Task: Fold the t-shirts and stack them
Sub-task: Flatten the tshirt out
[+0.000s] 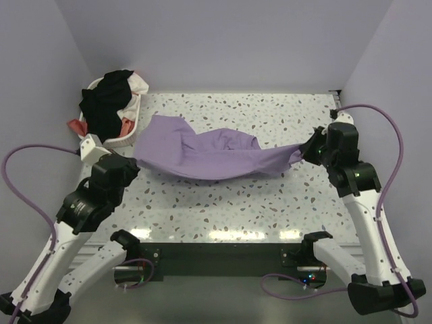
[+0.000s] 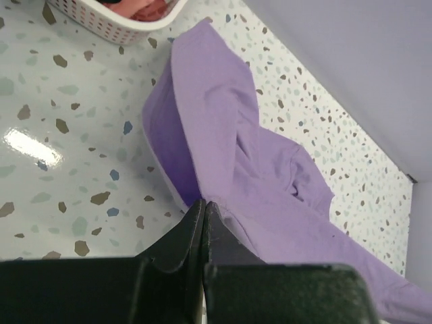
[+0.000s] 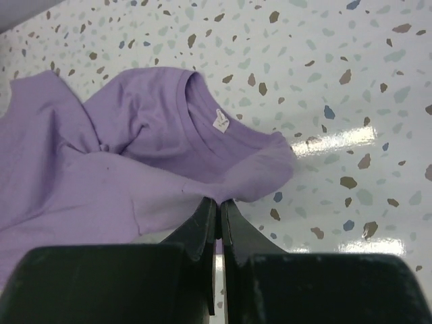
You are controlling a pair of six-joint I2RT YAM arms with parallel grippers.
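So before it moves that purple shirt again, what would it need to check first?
1. Left gripper shut on the lavender shirt: ok.
2. Right gripper shut on the shirt's other end: ok.
3. Shirt spread smooth between them: not ok, it is bunched and creased in the middle.
4. Collar found: ok, the neck label shows near the right gripper.
5. Shirt clear of the laundry basket: cannot tell, one corner lies very close to it.

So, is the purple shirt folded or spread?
Neither: the lavender t-shirt is stretched, rumpled, between left gripper and right gripper, both shut on it.
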